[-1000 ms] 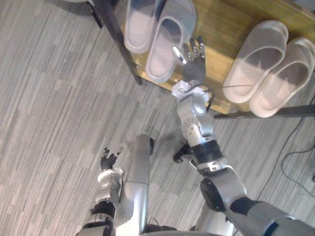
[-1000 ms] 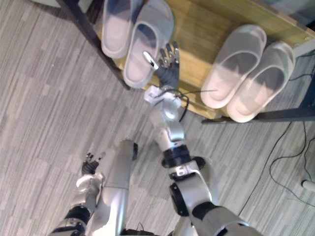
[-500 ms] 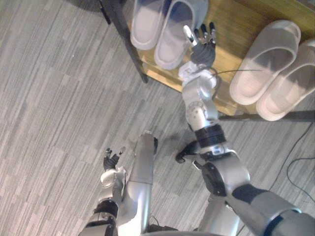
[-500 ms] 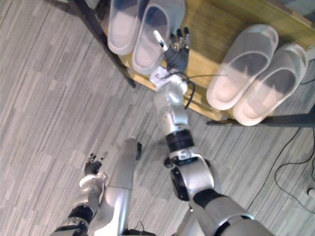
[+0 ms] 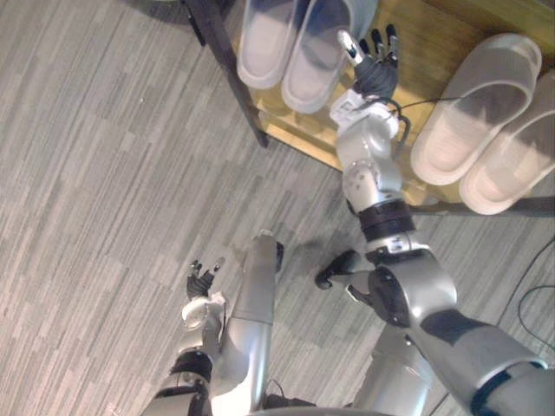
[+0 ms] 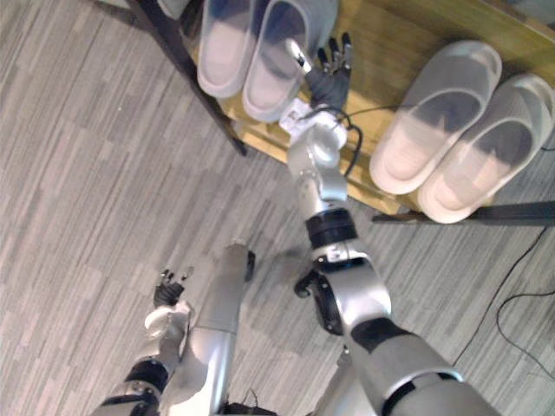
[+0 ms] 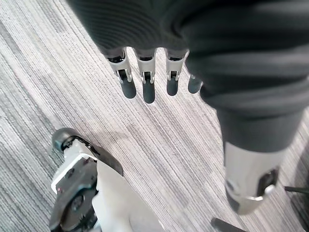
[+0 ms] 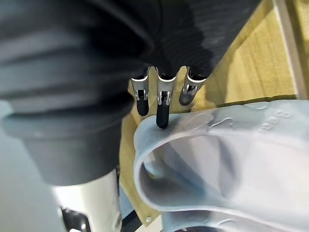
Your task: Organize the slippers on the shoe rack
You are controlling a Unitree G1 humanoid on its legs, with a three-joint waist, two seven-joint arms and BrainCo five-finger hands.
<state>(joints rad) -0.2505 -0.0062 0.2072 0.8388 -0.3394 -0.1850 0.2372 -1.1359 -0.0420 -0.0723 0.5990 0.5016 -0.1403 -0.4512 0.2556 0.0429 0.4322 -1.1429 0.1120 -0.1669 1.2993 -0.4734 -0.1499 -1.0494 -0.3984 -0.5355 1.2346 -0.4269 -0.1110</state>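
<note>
A pale grey pair of slippers lies side by side at the left end of the wooden shoe rack shelf. A beige pair lies at the right end, toes inward. My right hand is open, fingers straight, on the shelf against the right side of the grey pair's right slipper. In the right wrist view its fingertips touch the rim of that slipper's strap. My left hand hangs open low over the floor, its fingers straight and holding nothing.
The rack's dark metal leg slants down at the shelf's left front corner, and a dark bar runs under the beige pair. Bare wood shows between the two pairs. Grey striped carpet covers the floor to the left.
My right hand has reached further along the grey slipper's side, deeper onto the shelf. The whole view has shifted with the camera. The left hand stays low over the floor.
</note>
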